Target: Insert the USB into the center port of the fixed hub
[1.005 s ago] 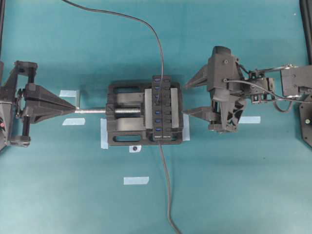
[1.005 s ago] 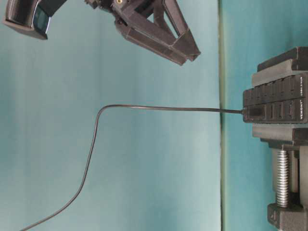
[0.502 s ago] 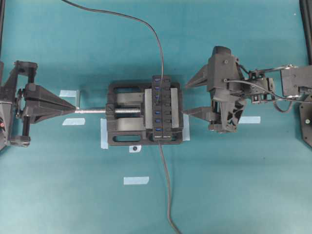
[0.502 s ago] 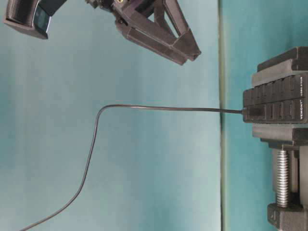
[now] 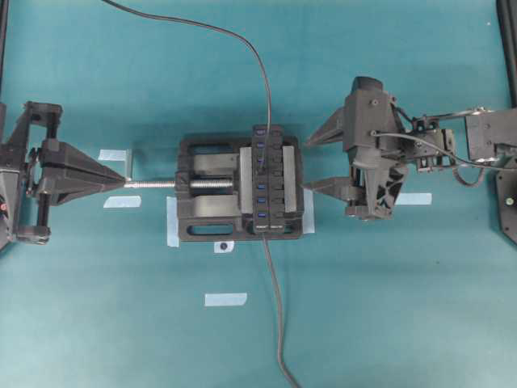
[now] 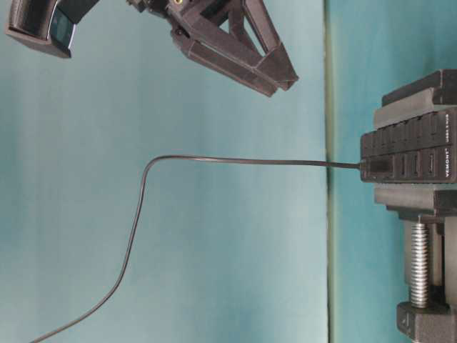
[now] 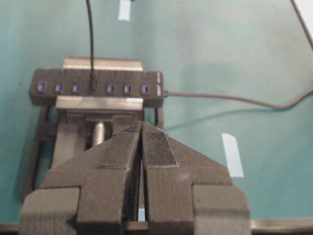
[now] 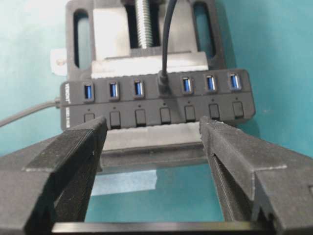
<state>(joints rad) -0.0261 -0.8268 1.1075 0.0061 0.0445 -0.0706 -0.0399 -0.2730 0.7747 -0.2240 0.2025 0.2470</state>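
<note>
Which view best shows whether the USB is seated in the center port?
The right wrist view: the USB sits in the fixed hub's middle slot, blue ports either side. Left wrist shows it smaller; overhead tiny; table-level shows the hub at the picture's edge.

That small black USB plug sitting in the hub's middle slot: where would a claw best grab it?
Probably on the small black USB plug itself, pinching its two flat sides from straight above. It stands upright in the long black hub strip, with blue ports close on both sides, and its thin grey cable would likely slip.
</note>
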